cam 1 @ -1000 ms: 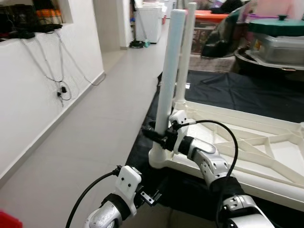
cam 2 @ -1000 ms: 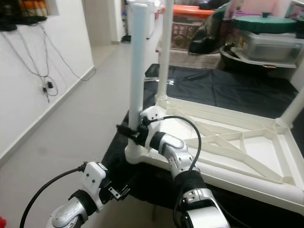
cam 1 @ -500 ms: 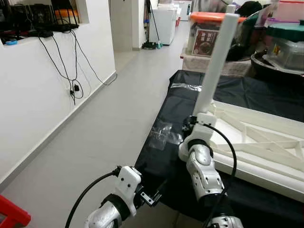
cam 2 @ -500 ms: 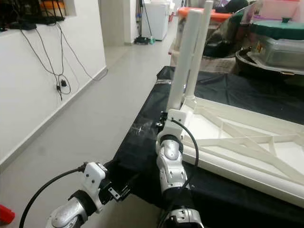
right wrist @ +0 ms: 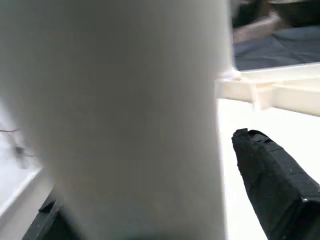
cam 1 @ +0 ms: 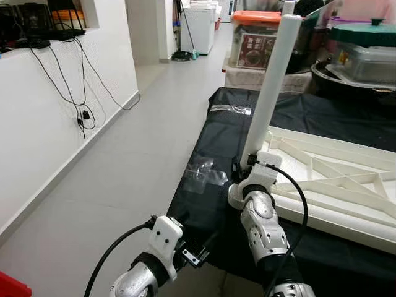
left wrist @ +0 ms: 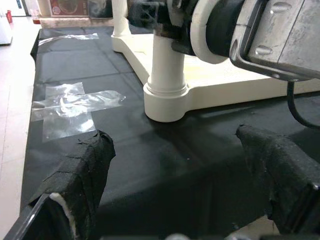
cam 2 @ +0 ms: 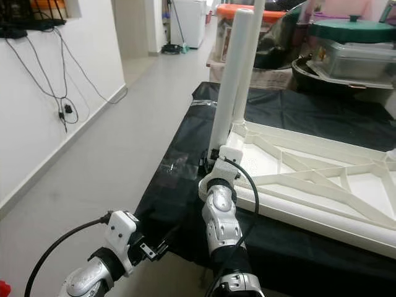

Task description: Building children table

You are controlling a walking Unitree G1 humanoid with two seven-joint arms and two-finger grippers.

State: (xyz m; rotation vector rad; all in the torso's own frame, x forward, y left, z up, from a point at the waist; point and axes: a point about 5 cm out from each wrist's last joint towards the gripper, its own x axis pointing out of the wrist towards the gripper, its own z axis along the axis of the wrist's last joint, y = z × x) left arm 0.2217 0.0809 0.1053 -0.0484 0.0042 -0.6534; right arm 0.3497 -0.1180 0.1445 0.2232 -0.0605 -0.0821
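A white children's table point(cam 1: 334, 215) lies upside down on a black cloth point(cam 1: 210, 148). At its near corner a white leg point(cam 1: 269, 93) stands upright in its socket point(left wrist: 165, 97). My right gripper point(cam 1: 243, 166) is open round the low part of this leg, and one black finger point(right wrist: 270, 175) shows beside the white tube. A second leg point(cam 2: 242, 106) stands just behind it. My left gripper point(left wrist: 180, 175) hangs low before the cloth's near edge, open, with nothing between its fingers point(left wrist: 80, 175).
A crumpled patch of clear tape point(cam 1: 201, 173) lies on the cloth left of the socket. Grey floor point(cam 1: 136, 154) runs along a white wall with hanging cables point(cam 1: 80, 93). Storage boxes point(cam 1: 253, 37) and a lidded pot point(cam 1: 365, 37) stand behind the table.
The background has barely shifted. My right gripper stays round the leg, its forearm now rising from below rather than from the right. The left gripper has kept its place.
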